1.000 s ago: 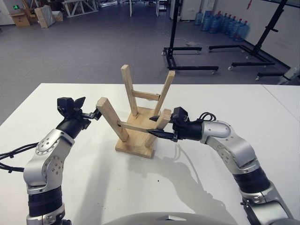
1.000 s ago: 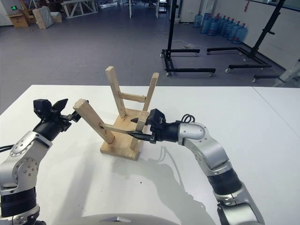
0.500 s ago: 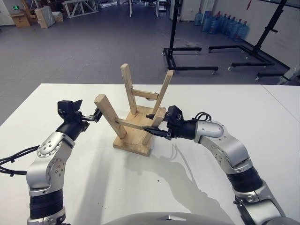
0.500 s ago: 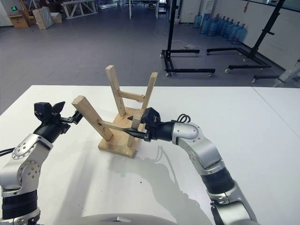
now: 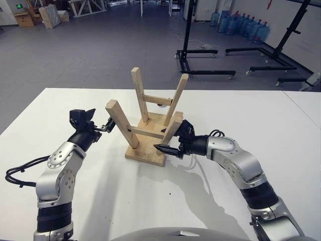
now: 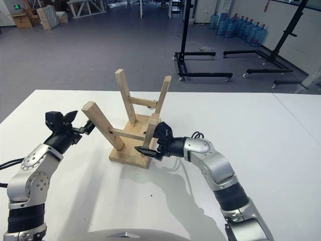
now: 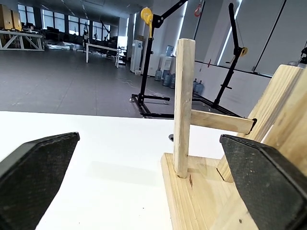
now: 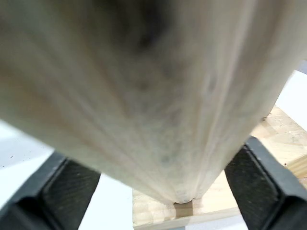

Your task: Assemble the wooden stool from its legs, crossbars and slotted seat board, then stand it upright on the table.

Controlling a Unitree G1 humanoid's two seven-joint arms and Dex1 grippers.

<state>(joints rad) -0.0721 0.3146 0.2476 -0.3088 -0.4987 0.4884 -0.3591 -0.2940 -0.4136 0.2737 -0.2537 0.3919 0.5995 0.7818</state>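
As wrist views show, left tool (image 5: 106, 125) and right tool (image 5: 164, 149) gape, flanking upturned stool (image 5: 143, 153)

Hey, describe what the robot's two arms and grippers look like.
The left arm and right arm are rounded silver-grey shells with black bands. The left gripper and right gripper are black, each with two flat, textured pads. Black cables loop off both arms.

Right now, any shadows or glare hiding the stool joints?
Left eye view: even light, no glare on the stool; a soft shadow lies on the table, near and right of the seat board. Left wrist view: stool evenly lit. Right wrist view: one leg hides most of the seat board.
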